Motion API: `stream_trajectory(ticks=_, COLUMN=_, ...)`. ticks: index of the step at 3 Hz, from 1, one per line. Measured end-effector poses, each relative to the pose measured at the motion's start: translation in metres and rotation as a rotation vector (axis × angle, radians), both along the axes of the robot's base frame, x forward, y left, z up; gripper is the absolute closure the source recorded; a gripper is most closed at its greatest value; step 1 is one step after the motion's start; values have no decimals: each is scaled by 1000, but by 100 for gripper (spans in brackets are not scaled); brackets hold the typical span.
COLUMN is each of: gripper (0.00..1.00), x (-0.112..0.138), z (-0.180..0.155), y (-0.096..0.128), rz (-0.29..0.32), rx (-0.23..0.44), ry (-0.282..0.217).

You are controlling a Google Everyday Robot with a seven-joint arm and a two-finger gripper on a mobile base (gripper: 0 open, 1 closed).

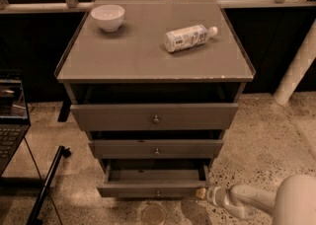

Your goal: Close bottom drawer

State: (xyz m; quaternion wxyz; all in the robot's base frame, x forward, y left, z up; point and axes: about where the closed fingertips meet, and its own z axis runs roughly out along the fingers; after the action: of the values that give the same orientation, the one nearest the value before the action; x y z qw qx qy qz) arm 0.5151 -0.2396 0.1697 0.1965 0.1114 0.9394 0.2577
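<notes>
The bottom drawer (155,188) is the lowest of three in a grey-brown cabinet. It stands pulled out, its shallow box open and empty, with a small round knob (157,194) on its flat front. My gripper (203,194) sits at the drawer front's right end, low near the floor, at the tip of my white arm (247,200) that comes in from the lower right. It is touching or nearly touching the front's right corner.
The middle drawer (156,148) and the top drawer (154,116) are also partly out. On the cabinet top (123,56) are a white bowl (107,17) and a lying plastic bottle (189,37). A laptop (10,120) on a stand is at left. A white pillar (296,66) stands at right.
</notes>
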Motion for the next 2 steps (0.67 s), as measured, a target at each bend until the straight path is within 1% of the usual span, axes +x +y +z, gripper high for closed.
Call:
stream_trajectory(ticks=1, gripper=100, x=18, z=-2, y=-5, rz=-16, rx=2, ry=-18)
stream_trajectory(ticks=2, gripper=100, x=18, z=-2, y=-5, rz=-16, rx=2, ry=-18)
